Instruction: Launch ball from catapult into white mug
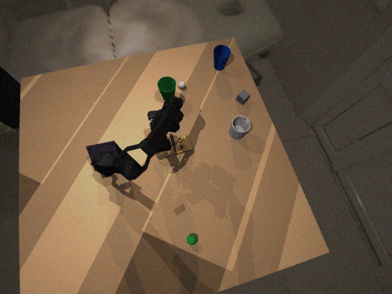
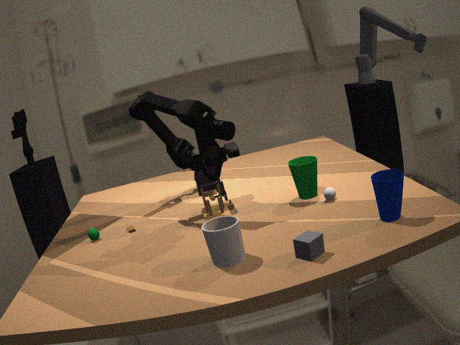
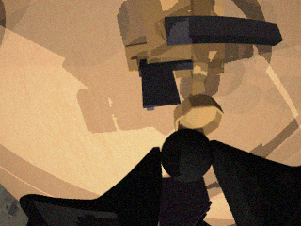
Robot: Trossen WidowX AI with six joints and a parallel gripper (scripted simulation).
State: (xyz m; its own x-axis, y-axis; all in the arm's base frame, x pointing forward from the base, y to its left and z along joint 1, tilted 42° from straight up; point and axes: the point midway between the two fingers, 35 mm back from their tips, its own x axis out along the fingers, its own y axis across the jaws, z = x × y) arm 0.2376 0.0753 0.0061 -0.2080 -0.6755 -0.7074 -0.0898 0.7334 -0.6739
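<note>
The gripper (image 3: 186, 152) is shut on a black ball (image 3: 186, 157), held between its two fingertips. In the wrist view the ball is right beside the round cup (image 3: 199, 119) of the catapult's arm and overlaps its near edge; I cannot tell the height between them. The wooden catapult (image 1: 188, 146) (image 2: 221, 205) stands under the gripper, with a dark crossbar (image 3: 230, 32) across its frame. The arm hides the fingers and ball in the top view, and they cannot be made out in the exterior view. The white mug (image 1: 239, 127) (image 2: 226, 245) stands upright, apart from the catapult.
A green cup (image 1: 166, 86) (image 2: 304, 178) stands beside a white ball (image 1: 181, 85) (image 2: 329, 193). A blue cup (image 1: 220, 58) (image 2: 388, 196) and a grey cube (image 1: 242, 97) (image 2: 309, 246) are near the table edge. A green ball (image 1: 192, 239) (image 2: 93, 234) and small wooden block (image 1: 179, 209) (image 2: 130, 228) lie opposite.
</note>
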